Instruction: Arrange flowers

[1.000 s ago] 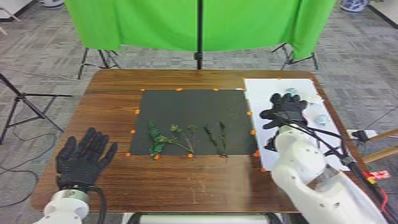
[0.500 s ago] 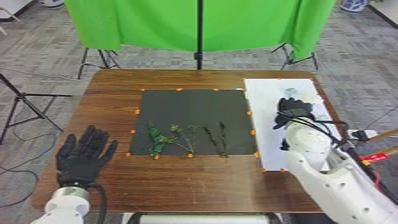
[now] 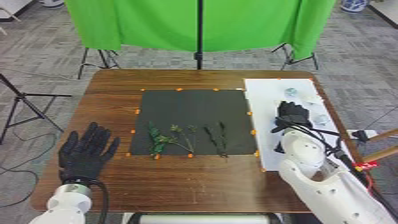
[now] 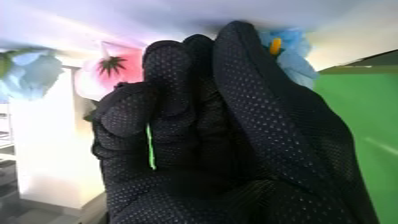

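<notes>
White sheet (image 3: 266, 87) under right hand (image 3: 294, 113); blue flowers (image 4: 34, 76) (2) nearby.

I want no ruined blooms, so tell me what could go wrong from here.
The right hand appears very close to the pink flower and a blue flower, so it might crush or knock their petals. The leafy stem and branching sprig lie close together; lifting one could drag the other.

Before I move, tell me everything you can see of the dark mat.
The dark mat is a plain, near-black rectangle, thin and smooth-looking, lying flat mid-table. Small orange marks sit along its edges. Leafy green stems rest on its near half. The white sheet lies along its right side.
</notes>
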